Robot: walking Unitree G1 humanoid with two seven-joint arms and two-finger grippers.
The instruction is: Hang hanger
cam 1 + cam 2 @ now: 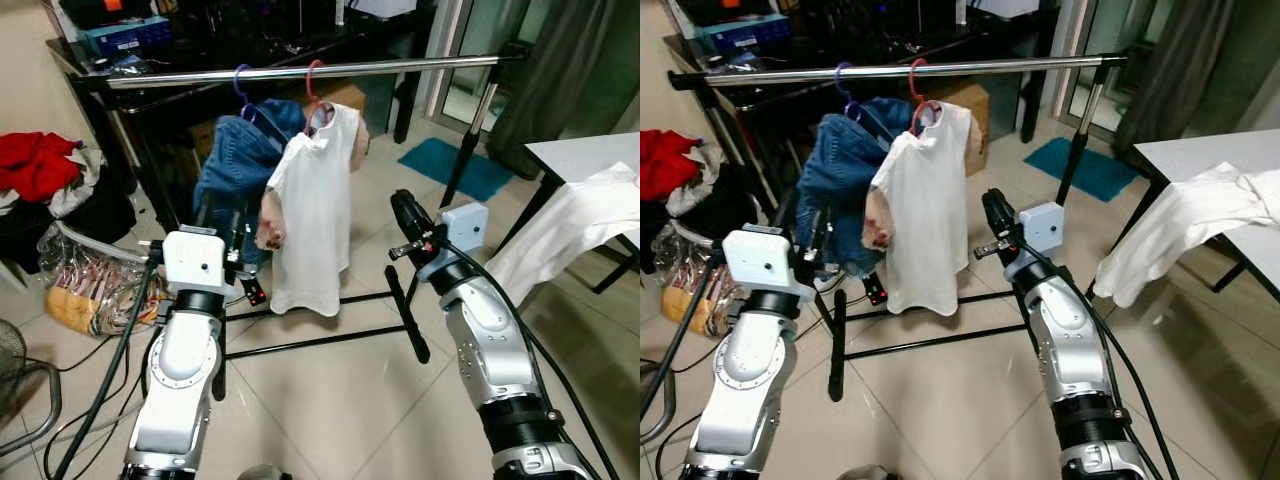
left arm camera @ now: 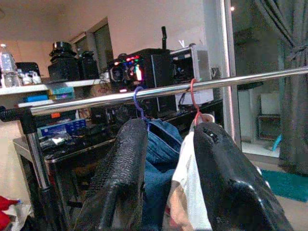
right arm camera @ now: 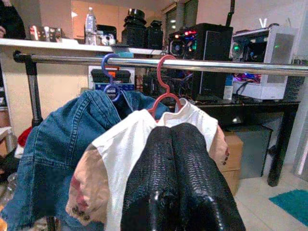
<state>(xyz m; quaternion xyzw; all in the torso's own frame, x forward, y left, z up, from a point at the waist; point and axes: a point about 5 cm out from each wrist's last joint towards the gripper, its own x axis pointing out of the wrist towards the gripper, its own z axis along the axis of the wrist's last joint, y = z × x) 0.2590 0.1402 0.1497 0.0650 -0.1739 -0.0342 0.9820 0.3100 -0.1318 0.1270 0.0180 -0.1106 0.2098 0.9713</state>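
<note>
left gripper: fingers apart, empty | right gripper: fingers pressed together, empty | red hanger: on rail

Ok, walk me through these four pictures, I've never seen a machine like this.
This is a walking humanoid robot with two silver arms, each ending in two black fingers. The two wide pictures come from cameras in its head, looking down past its arms. The other two come from cameras on its wrists, looking along the fingers. In front stands a clothes rail. A white shirt hangs there on a red hanger, beside a denim garment on a blue hanger. The left gripper is open and the right gripper shut; neither holds anything. Another white garment drapes over a table to the right.
</note>
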